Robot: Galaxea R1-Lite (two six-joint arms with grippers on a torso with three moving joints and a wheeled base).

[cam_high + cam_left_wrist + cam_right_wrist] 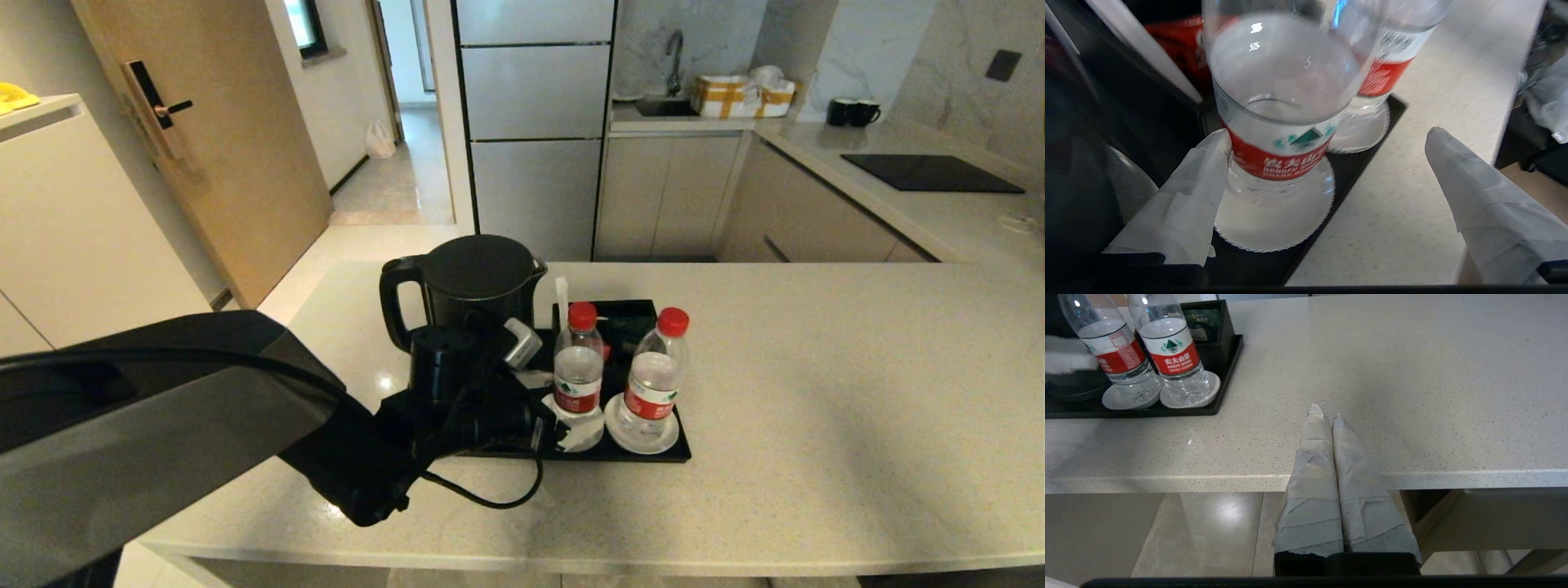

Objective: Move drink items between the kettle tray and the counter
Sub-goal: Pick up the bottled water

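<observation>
The black kettle tray (658, 454) lies on the beige counter (816, 425). On it stand the black kettle (473, 282) and two water bottles, each on a white coaster: the left bottle (578, 367) and the right bottle (655, 377). My left gripper (575, 426) is open around the foot of the left bottle (1282, 134). One taped finger (1184, 204) touches the bottle's side and the other finger (1478, 200) hangs over the counter (1396, 220), well apart from it. My right gripper (1325, 413) is shut and empty at the counter's front edge (1167, 482).
A small black sachet box (622, 317) sits at the tray's back. My left arm's cable (506, 496) loops over the counter in front of the tray. Far back right are two black mugs (853, 112), a black cooktop (931, 173) and a cardboard box (743, 96).
</observation>
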